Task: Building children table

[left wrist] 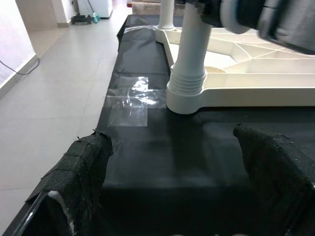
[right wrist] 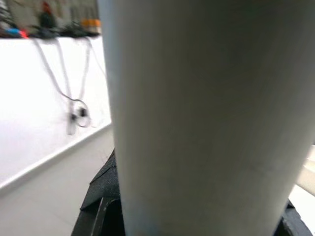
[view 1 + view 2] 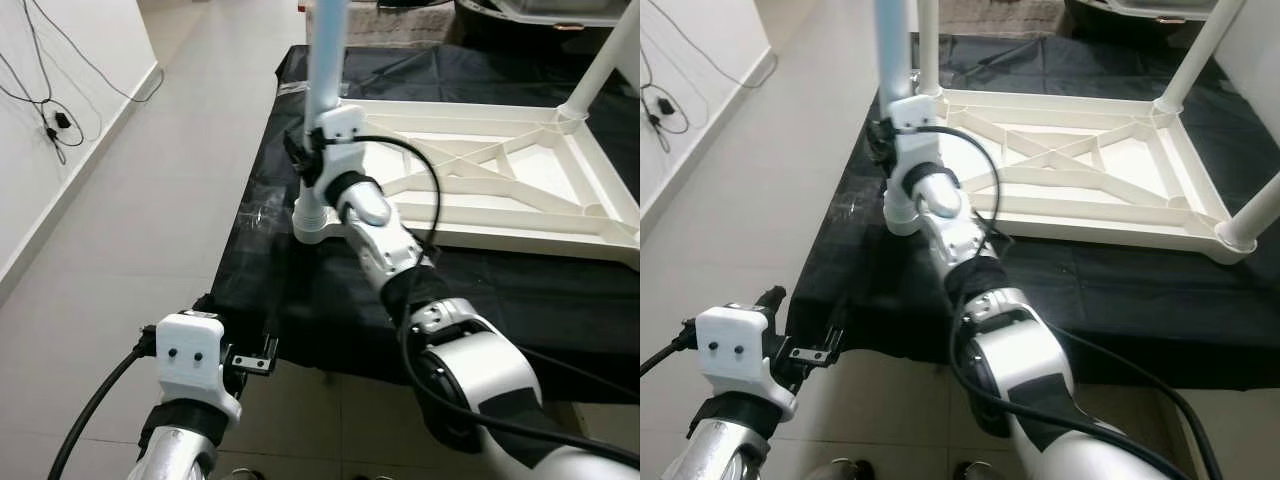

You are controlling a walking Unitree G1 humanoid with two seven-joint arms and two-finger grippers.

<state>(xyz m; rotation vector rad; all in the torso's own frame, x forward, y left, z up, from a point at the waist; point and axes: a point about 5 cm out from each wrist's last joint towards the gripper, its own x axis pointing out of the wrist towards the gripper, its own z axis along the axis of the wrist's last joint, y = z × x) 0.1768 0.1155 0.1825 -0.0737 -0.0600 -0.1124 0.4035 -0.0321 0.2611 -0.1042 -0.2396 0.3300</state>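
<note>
Gripping the unmarked white table leg, the right pincer is closed; left pincer gapes empty.

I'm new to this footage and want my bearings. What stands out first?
A white plastic tabletop lies upside down on a black cloth-covered bench, legs pointing up. The right gripper clasps the white leg at its near-left corner. The left gripper hovers open by the bench's near edge.

Both head eyes look down over the black-draped bench (same scene, slightly offset) — the left wrist camera sits low, the right pressed against the table leg.
</note>
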